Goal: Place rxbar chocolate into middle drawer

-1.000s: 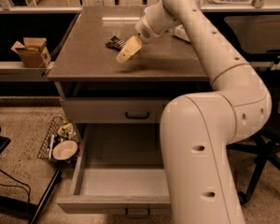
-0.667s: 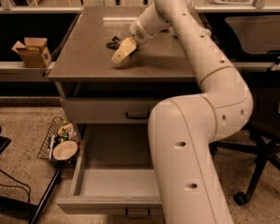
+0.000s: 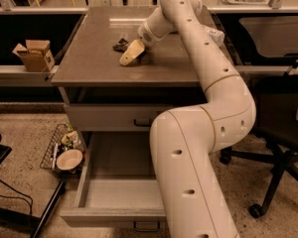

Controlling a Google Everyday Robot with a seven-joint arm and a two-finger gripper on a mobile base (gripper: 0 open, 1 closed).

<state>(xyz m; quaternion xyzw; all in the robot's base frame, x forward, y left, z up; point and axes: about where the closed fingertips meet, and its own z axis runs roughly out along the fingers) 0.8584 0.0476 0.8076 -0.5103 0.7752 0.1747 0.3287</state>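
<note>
Reaching across the desk [image 3: 89, 68] with the single arm. The pincer [image 3: 131, 52] is low over the top, front of centre, with its pale tan end slanting down toward the camera's left. I cannot tell how wide it stands, but it has hold of nothing.

Snack bar [image 3: 121, 44]: a small dark shape lying flat on the desk, just beyond the pincer's tip, up and to the camera's left of it. Touching or a hair apart, I cannot say which. Its long axis seems to run roughly side to side across the view, but the wrapper reads as a crumpled blot, so I hold that loosely.

Open drawer [image 3: 114, 195]: pulled well out below the desk front, pale grey inside, nothing showing in the part I can see. The arm's big lower link covers its right portion. The upper drawer [image 3: 104, 118] above it is closed.

Also there: a cardboard box [image 3: 35, 53] on the ledge to the camera's left, and a wire basket [image 3: 59, 152] on the floor beside the open drawer.

Judgement: grasp not yet made. The coming move turns on the bar lying at the tip's far-left side. A square closure across its short side is wanted, then a carry forward and down.
</note>
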